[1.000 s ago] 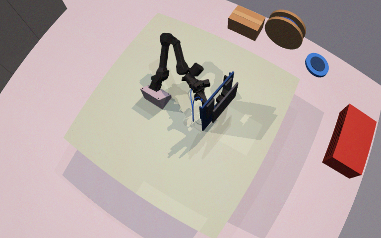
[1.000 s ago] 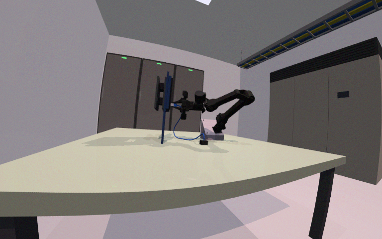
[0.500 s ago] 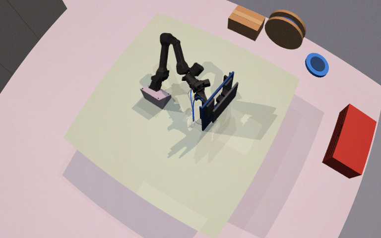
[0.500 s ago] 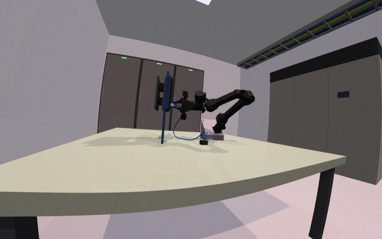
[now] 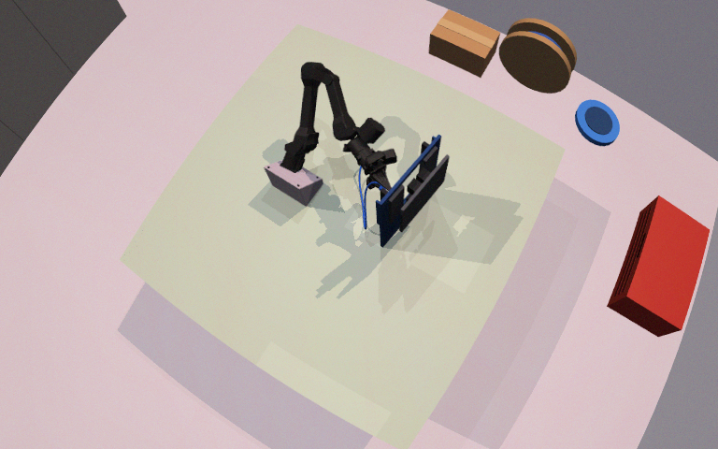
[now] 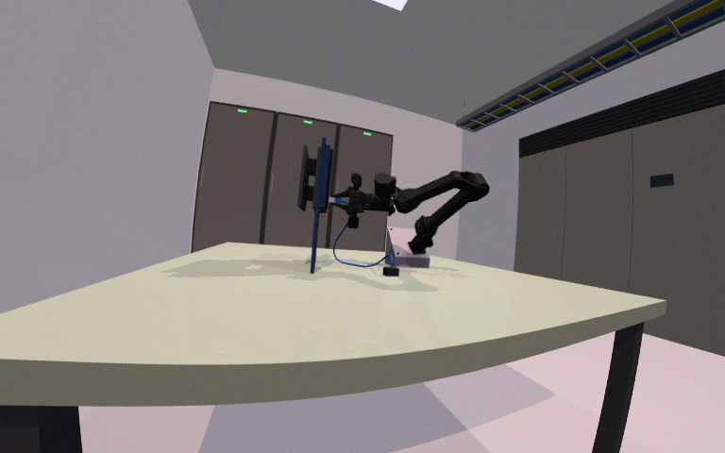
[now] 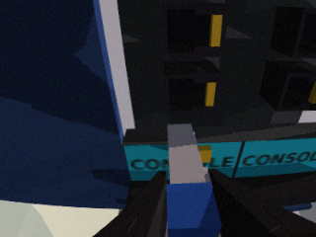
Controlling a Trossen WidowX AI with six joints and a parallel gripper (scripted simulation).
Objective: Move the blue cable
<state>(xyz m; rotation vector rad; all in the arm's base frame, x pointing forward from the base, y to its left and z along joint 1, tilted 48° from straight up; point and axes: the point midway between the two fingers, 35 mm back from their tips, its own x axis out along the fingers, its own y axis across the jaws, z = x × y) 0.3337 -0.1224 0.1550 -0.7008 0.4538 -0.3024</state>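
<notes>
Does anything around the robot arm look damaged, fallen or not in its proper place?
No, nothing stands out. The blue panel stands upright, the gripper is closed on the plug, and the cable hangs in a loose bend. I see no visible break, though the plug's tip is hard to judge.

Forward travel of the end effector (image 6: 336, 200) (image 7: 190, 185) was blocked by the dark port panel (image 6: 321, 178) (image 7: 148, 74), and the blue upright board (image 5: 409, 170) (image 6: 315, 235) (image 7: 54, 123) was stood beside that path. Below the end effector, open air was crossed by the slack blue cable (image 5: 363, 203) (image 6: 335, 243). Above the bench (image 5: 237, 296) (image 6: 374, 326), room for backing off was left between board and arm base (image 5: 309, 196) (image 6: 420, 261).
</notes>
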